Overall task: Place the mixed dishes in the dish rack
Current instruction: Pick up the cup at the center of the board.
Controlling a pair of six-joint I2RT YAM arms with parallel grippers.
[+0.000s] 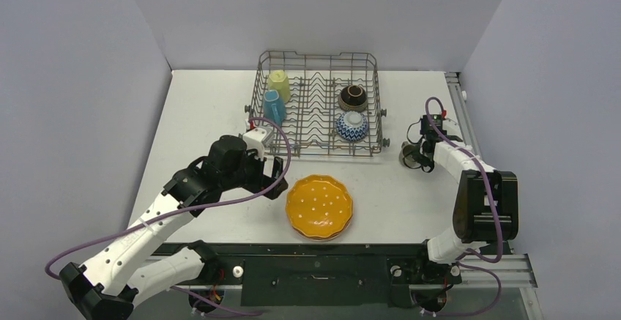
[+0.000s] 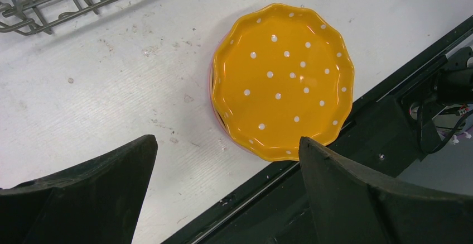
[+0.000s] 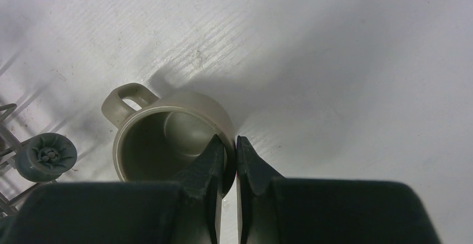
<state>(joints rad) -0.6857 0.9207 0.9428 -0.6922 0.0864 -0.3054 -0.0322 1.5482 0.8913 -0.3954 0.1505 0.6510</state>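
The grey wire dish rack [image 1: 320, 142] stands at the back of the table. It holds a pale-yellow mug [image 1: 279, 84], a blue mug [image 1: 274, 106], a dark brown bowl [image 1: 352, 97] and a blue-white patterned bowl [image 1: 351, 125]. An orange dotted plate [image 1: 319, 206] [image 2: 283, 80] tops a small stack near the front edge. My left gripper [image 1: 272, 179] [image 2: 227, 146] is open, just left of that stack. A grey mug [image 3: 167, 135] [image 1: 407, 154] stands upright on the table right of the rack. My right gripper [image 3: 229, 143] is shut on its rim, one finger inside and one outside.
A small rack wheel [image 3: 46, 154] sits close to the grey mug's left. The table's black front rail [image 2: 346, 166] runs just beyond the plate stack. The side walls stand near both table edges.
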